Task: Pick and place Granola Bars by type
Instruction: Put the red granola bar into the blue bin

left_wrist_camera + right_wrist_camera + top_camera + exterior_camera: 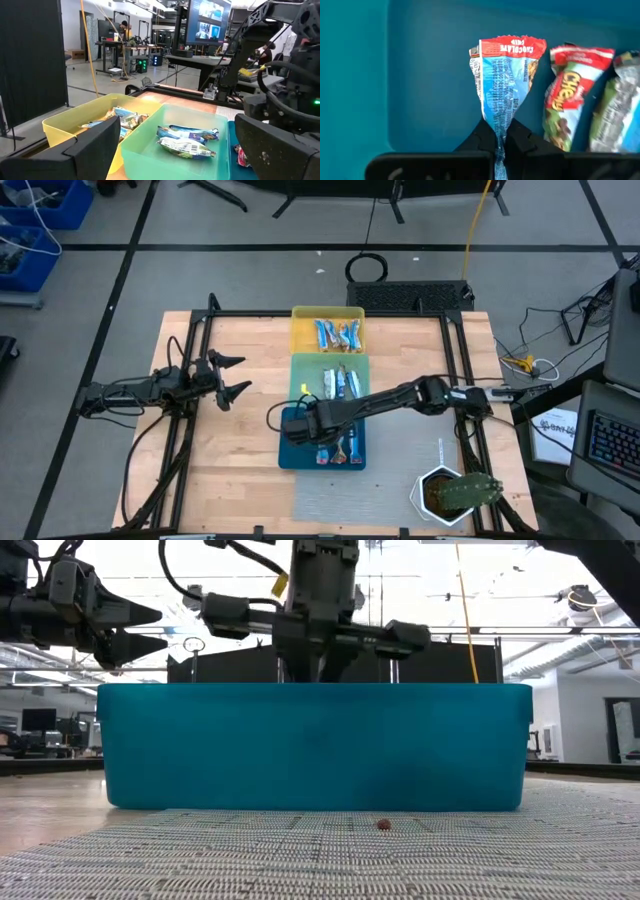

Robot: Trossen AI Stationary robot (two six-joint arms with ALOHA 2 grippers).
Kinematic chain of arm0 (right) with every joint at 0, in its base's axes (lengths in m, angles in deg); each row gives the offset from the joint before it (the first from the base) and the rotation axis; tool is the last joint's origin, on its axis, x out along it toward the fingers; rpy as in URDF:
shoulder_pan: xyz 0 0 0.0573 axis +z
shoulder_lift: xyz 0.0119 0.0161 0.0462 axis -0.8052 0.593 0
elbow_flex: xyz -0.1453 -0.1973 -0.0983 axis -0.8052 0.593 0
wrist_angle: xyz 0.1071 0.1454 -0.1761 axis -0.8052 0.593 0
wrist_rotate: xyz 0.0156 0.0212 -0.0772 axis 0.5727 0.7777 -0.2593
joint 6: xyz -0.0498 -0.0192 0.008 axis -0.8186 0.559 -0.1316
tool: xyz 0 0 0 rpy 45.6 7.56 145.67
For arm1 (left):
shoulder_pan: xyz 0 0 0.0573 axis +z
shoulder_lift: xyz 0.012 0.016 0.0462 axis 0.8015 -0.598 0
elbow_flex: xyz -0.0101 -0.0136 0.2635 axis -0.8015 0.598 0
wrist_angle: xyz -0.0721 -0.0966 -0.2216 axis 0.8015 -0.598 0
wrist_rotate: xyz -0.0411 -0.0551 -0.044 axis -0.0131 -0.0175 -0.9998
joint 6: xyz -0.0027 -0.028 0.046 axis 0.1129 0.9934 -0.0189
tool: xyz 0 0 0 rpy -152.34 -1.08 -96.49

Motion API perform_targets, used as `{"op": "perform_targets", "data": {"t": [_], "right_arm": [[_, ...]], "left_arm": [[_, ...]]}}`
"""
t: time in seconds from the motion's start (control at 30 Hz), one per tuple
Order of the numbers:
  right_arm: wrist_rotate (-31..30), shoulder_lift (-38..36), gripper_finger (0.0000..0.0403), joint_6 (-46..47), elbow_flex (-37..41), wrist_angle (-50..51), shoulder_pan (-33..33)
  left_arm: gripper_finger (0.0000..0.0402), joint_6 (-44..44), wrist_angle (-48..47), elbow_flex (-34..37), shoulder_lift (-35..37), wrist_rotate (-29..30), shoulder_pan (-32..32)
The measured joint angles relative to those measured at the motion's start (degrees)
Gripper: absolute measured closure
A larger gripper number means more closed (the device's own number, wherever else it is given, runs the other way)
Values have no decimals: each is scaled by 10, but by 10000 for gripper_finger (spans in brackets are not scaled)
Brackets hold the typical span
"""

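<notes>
Three trays stand in a row: yellow (300, 320) farthest, green (300, 370) in the middle, blue (290, 455) nearest. Each holds granola bars: yellow (337, 335), green (338, 383), blue (342, 448). My right gripper (300, 425) reaches down into the blue tray's left part and is shut on a blue bar with a red end (502, 80). Two red-ended bars (570, 95) lie beside it. My left gripper (244, 374) waits open and empty, in the air to the left of the green tray. My right gripper pinches the blue-and-red bar between its two fingers (520, 137) at the wrapper's end opposite the red strip (498, 131), where the wrapper is squeezed narrow. The fingers come from above, inside the blue tray (420, 75). I cannot tell whether the bar's red end touches the tray floor.
A potted plant (455, 492) stands at the near right corner. A grey mesh mat (350, 505) lies in front of the blue tray, with a small brown crumb (383, 824) on it. Black frame rails (185, 350) run along both table sides. Bare wood lies left of the trays.
</notes>
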Motion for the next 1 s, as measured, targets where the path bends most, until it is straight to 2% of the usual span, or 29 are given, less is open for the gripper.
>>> {"op": "perform_targets", "data": {"t": [0.3,0.43,0.8,1.0], "right_arm": [[18,0,400,-4,71,-49,-3],[19,0,394,-4,77,-53,-3],[1,0,329,-26,77,-51,-6],[2,-2,277,-32,77,-44,-6]], "left_arm": [[9,0,0,0,0,0,0],[9,0,0,0,0,0,0],[9,0,0,0,0,0,0],[9,0,0,0,0,0,0]]}}
